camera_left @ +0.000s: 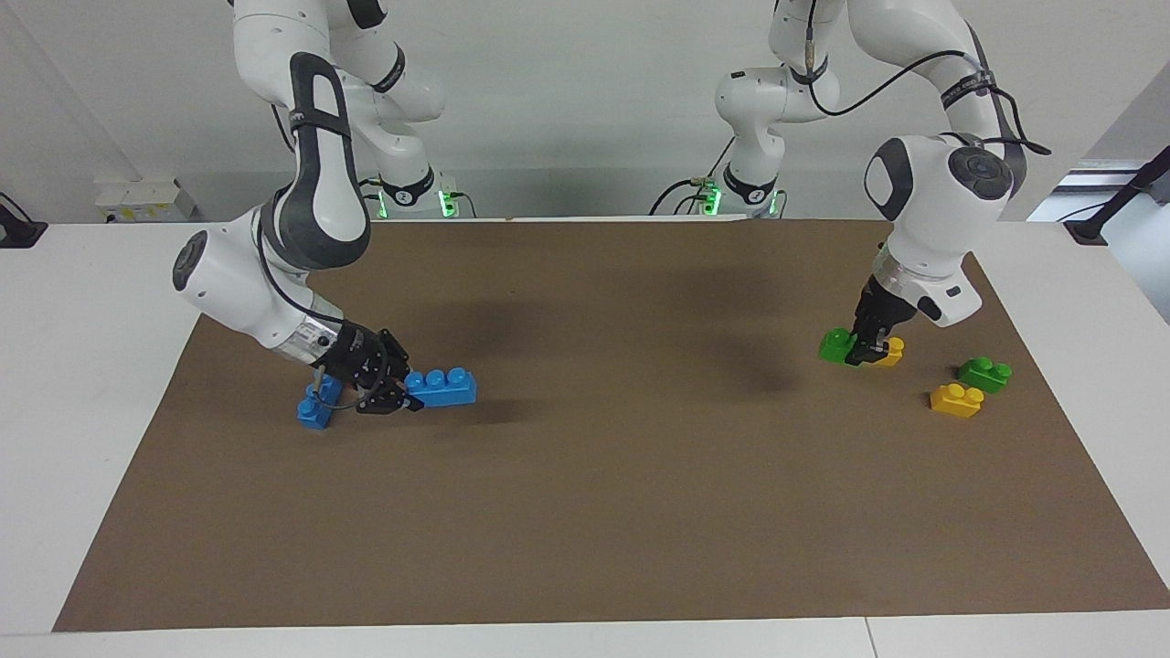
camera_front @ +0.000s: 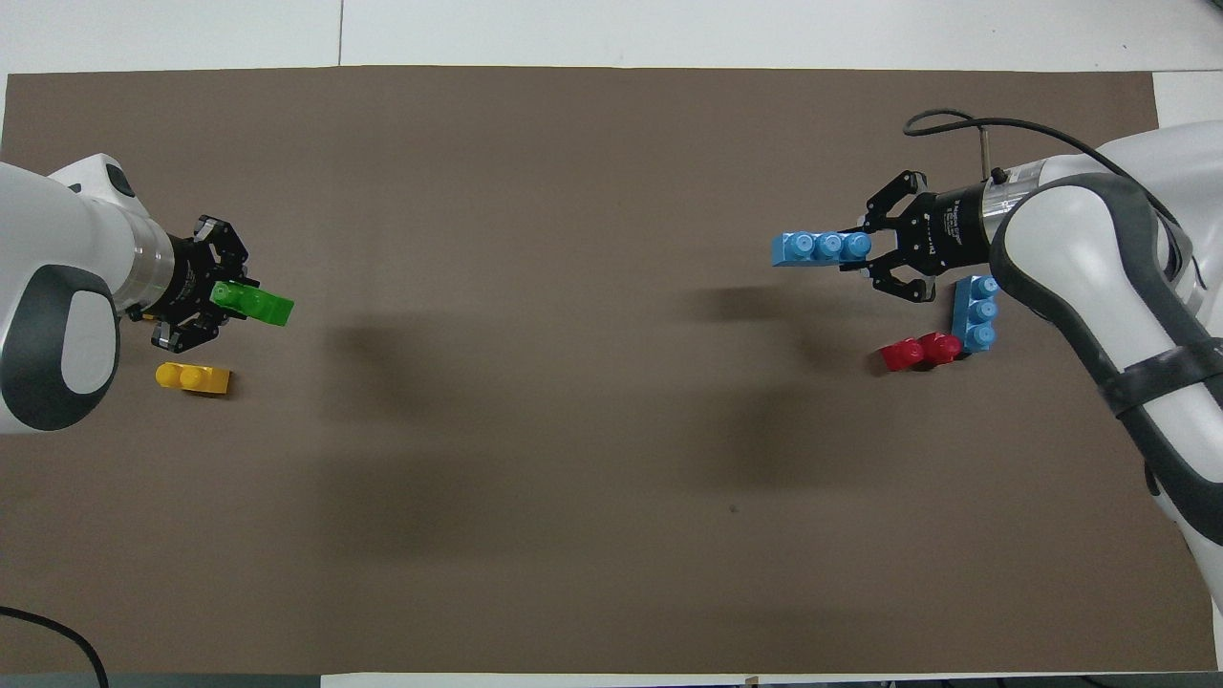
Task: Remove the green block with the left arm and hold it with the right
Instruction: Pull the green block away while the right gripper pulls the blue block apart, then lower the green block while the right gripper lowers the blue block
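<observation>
**Two bricks held at the table's two ends**

Facing view: the left gripper point(camera_left: 868, 352) pinches the small lime-green plastic brick point(camera_left: 835, 345), just beside a yellow plastic brick point(camera_left: 890, 353). The right gripper point(camera_left: 391, 391) pinches a long blue three-stud brick point(camera_left: 443, 387).

Overhead view: the lime-green brick point(camera_front: 254, 303) juts from the left gripper point(camera_front: 212, 298) near a yellow brick point(camera_front: 194, 378); the right gripper point(camera_front: 874, 256) clamps the blue brick point(camera_front: 820, 249).

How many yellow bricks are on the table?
2. One yellow brick lies beside the dark green brick at the left arm's end; the second yellow brick, nearer the robots, is partly hidden by the left hand holding the green block. No others show.
</observation>
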Robot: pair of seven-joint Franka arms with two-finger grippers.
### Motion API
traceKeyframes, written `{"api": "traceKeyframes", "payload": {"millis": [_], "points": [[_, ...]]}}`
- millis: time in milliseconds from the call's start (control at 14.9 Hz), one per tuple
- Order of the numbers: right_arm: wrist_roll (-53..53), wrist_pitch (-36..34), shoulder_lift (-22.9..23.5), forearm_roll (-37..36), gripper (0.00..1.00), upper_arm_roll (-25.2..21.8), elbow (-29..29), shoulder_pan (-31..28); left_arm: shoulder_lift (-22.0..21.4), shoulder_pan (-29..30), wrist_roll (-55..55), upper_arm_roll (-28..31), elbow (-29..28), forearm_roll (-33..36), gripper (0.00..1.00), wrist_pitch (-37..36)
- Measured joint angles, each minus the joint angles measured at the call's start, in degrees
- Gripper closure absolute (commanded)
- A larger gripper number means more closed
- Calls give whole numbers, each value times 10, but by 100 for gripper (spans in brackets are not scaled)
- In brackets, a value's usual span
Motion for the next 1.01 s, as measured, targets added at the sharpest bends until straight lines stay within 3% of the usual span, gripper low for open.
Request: {"api": "traceKeyframes", "payload": {"millis": [538,1010], "points": [[-60,-1,2,-5,100,-1,-50,-55,64,56,111,0,-2,0,100,94],[-80,26,13,-73,100,-1,-73,-68,122,58,132,-1,-2,0,100,167]]}}
